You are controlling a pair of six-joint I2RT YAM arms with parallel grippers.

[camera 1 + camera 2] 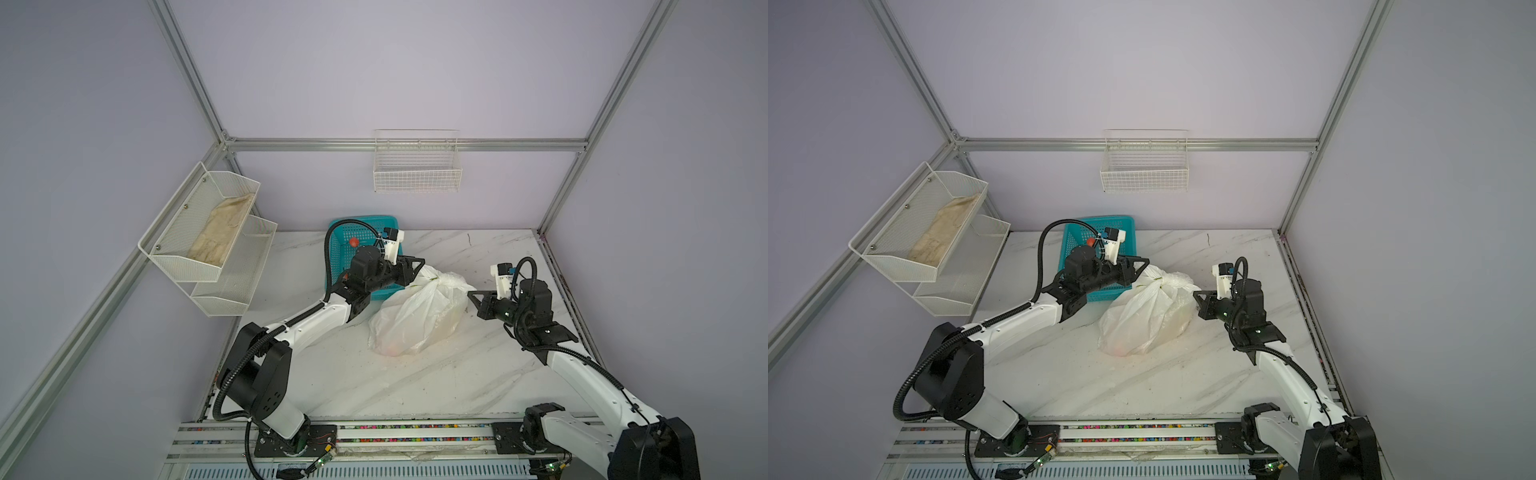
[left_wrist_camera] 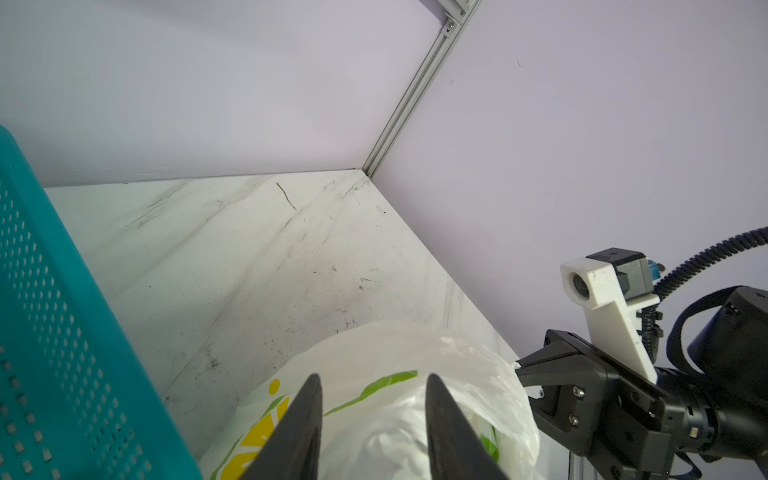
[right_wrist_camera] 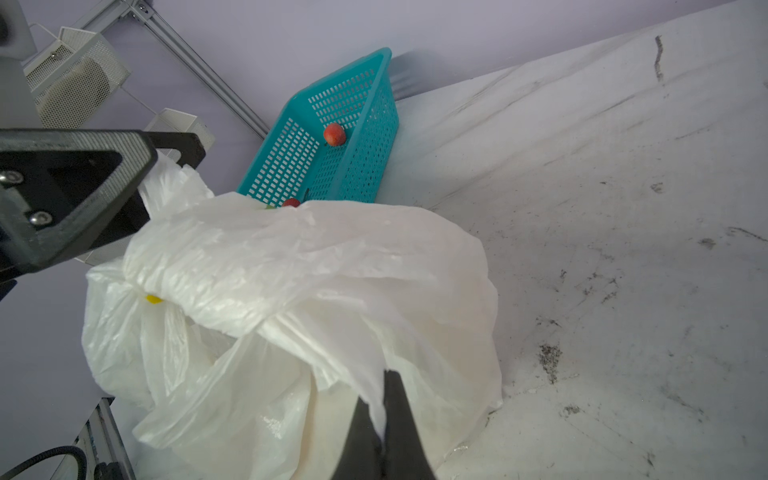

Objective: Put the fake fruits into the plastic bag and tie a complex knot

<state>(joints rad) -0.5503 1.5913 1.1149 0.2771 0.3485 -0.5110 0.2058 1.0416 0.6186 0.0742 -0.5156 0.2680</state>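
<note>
2 fake fruits (image 3: 334, 134) in basket (image 3: 286, 162), plastic bag (image 3: 311, 266) contents blurred, right end effector (image 3: 380, 390) pinching it, left end effector (image 2: 372, 378) parted.

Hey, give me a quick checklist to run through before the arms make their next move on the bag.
1. Right gripper pinching the plastic bag: ok, shut on a fold of film.
2. Left gripper holding the bag: not ok, jaws apart over its top.
3. All fruit bagged: not ok, a red fruit lies in the teal basket.
4. Bag top tied off: cannot tell.
5. Bag resting on the table: ok.
</note>
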